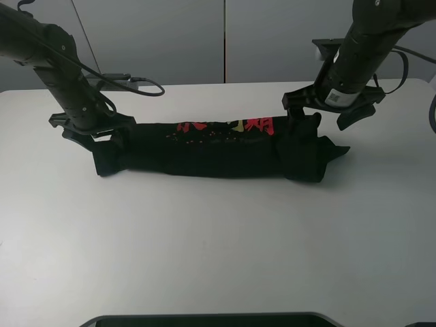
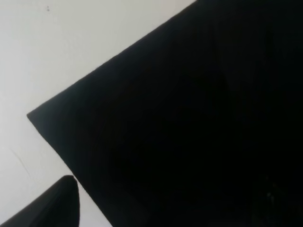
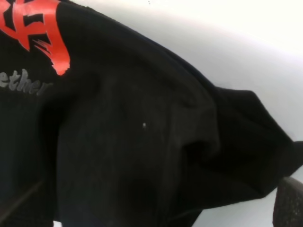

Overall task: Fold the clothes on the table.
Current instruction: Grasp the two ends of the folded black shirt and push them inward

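Note:
The clothes [image 1: 204, 153], a black T-shirt with red and yellow characters, lie folded into a long narrow band across the middle of the white table [image 1: 204, 252]. My left gripper [image 1: 92, 133] stands open at the band's left end, low over the cloth. In the left wrist view a corner of the clothes [image 2: 189, 132] lies on the table beside one dark finger [image 2: 47, 208]. My right gripper [image 1: 320, 117] is open just above the bunched right end. The right wrist view shows the rumpled clothes [image 3: 142, 142], the red print and one finger pad [image 3: 289, 203] at the edge.
A black cable [image 1: 139, 83] hangs in a loop from the left arm. A dark flat object [image 1: 211, 319] sticks into view at the near edge. A grey panelled wall stands behind the table.

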Robot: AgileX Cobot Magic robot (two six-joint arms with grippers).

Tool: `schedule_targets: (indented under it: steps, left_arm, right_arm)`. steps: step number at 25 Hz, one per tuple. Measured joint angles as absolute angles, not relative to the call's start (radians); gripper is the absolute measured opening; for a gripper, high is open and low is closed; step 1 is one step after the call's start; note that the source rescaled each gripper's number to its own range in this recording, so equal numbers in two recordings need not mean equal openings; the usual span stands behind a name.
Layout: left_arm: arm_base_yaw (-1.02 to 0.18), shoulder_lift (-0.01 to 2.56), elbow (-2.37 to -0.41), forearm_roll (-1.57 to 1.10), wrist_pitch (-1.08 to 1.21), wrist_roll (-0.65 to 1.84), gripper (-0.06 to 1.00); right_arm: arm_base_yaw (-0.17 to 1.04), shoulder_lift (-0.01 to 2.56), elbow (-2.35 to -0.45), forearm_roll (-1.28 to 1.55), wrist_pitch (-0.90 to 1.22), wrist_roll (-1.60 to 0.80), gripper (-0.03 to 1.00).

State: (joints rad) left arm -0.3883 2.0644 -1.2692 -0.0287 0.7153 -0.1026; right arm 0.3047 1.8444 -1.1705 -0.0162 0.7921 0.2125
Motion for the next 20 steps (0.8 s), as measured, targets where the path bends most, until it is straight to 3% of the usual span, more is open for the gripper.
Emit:
schedule_targets:
  steps: [20]
  left_arm:
    - [-0.380,2.107,-1.273,-0.029,0.707,-0.092,0.95]
  right_arm:
    - [0.300,2.050,-1.171,0.036,0.745,0.249,1.00]
